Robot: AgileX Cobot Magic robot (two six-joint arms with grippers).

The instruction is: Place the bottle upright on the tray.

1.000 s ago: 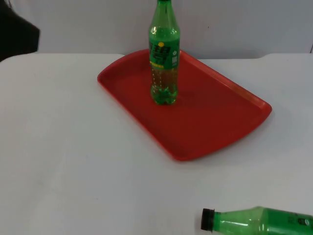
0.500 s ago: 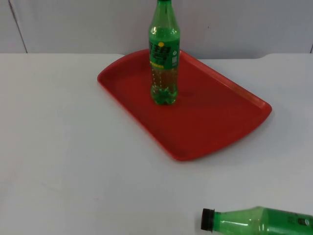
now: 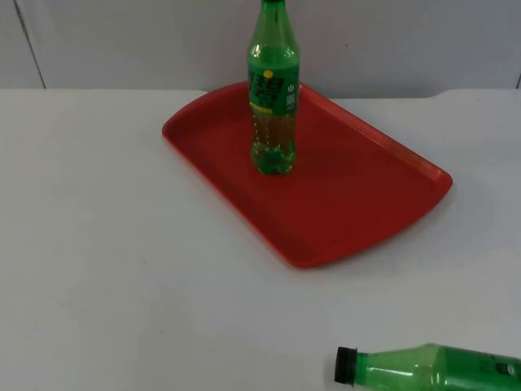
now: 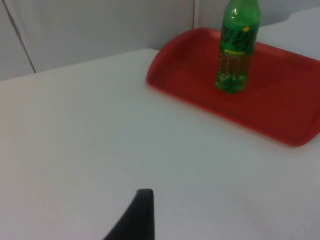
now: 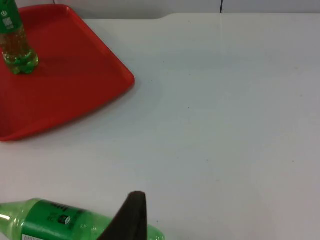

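My left gripper (image 4: 142, 215) hangs over bare white counter (image 3: 106, 244), well left of the red tray (image 3: 342, 212); I cannot tell how far it is open, and it holds nothing visible. One green bottle (image 3: 273, 90) stands upright on the tray, toward its far left end. A second green bottle (image 3: 431, 368) lies on its side on the counter at the near right, black cap pointing left. My right gripper (image 5: 131, 215) hangs well above it; opening cannot be told.
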